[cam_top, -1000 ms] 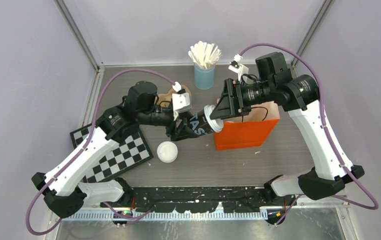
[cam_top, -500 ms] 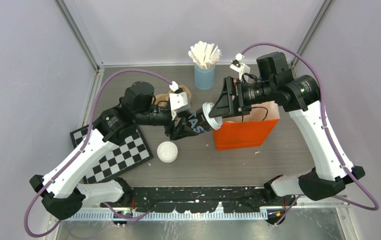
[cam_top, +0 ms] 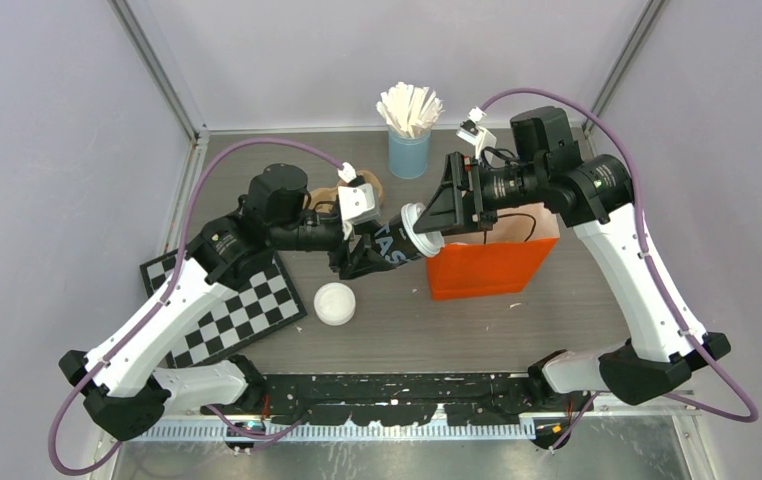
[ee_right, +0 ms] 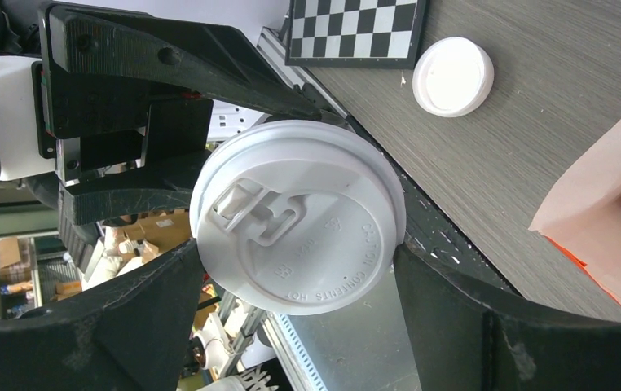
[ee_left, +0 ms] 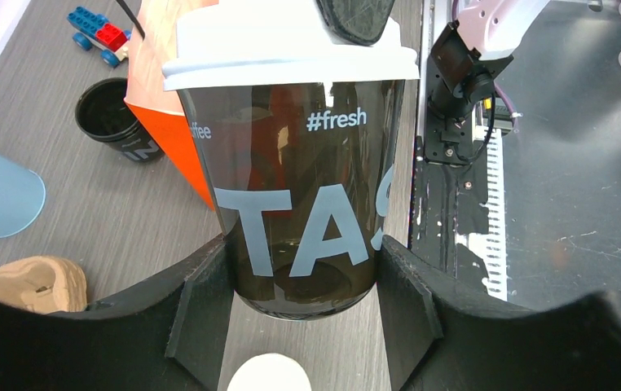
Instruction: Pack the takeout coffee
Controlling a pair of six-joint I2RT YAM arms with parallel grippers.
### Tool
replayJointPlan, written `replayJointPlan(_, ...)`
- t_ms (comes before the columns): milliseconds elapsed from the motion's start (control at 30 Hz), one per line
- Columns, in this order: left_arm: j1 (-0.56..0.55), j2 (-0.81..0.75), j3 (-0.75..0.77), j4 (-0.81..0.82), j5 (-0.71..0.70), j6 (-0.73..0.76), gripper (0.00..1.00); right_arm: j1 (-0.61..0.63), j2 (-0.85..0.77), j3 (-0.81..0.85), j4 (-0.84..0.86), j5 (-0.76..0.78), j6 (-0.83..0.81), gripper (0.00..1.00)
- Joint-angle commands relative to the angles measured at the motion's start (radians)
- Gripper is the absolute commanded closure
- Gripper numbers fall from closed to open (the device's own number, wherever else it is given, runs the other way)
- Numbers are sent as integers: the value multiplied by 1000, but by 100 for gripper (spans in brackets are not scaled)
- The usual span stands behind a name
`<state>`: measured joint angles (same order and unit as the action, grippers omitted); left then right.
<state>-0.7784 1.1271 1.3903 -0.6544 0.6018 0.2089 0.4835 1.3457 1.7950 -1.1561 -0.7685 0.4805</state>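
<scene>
A: Jaws first, L side. What have we got?
B: Our left gripper (ee_left: 303, 281) is clamped on the black cup (ee_left: 291, 187), w/ a finger pressed on each side near the base. The cup's held sideways in the air, "TA" & "#fresh" print showing. Its white lid (ee_right: 299, 216) is on and faces our R arm.
A: And R?
B: Our right gripper (ee_right: 297, 252) is spread wide, one finger either side of that lid w/ no gaps showing. It's got hold of nothing.
A: Where's the cup vs. the bag?
B: Above the table (cam_top: 457, 330), just beside the orange bag (cam_top: 487, 265) at its left end, not inside it.
A: Further out?
B: A second black cup (ee_left: 107, 118), no lid, stands upright by the bag. A loose lid (cam_top: 334, 303) lies on the table near the checkerboard (cam_top: 237, 300). The blue cup (cam_top: 409, 150) w/ stirrers (cam_top: 409, 105) is at the back.
</scene>
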Motion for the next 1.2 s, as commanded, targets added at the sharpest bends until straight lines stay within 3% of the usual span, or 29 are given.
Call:
replayJointPlan(0, -4, -27, 7, 124, 28, -13, 51, 14, -28, -21, 49, -6, 17, 13)
replayJointPlan(167, -4, -26, 4, 130, 25, -21, 50, 18, -39, -28, 50, 4, 4, 21)
replayJointPlan(333, -4, -28, 3, 123, -2, -30, 41, 17, -50, -25, 60, 39, 1, 22)
replayJointPlan(533, -4, -35, 5, 104, -68, -51, 22, 17, -56, 17, 89, 102, 16, 23)
replayJointPlan(567, -4, -40, 4, 102, -84, -60, 16, 17, -56, 28, 90, 120, 17, 24)
replayJointPlan(600, -4, -44, 0, 103, -106, -66, 1, 18, -58, 40, 93, 139, 16, 23)
replayJointPlan(767, -3, -45, -2, 120, -145, -106, 0, 14, -84, 107, 99, 343, 15, 23)
replayJointPlan(900, -4, -17, 2, 142, -154, -185, 0, 14, -135, 131, 98, 603, 21, 23)
replayJointPlan(1033, -3, 33, -1, 193, -199, -326, 0, 14, -202, 144, 80, 871, 21, 23)
replayJointPlan(1167, -2, 130, 70, 185, -320, -513, 1, 14, -255, 159, 59, 1008, -9, 23)
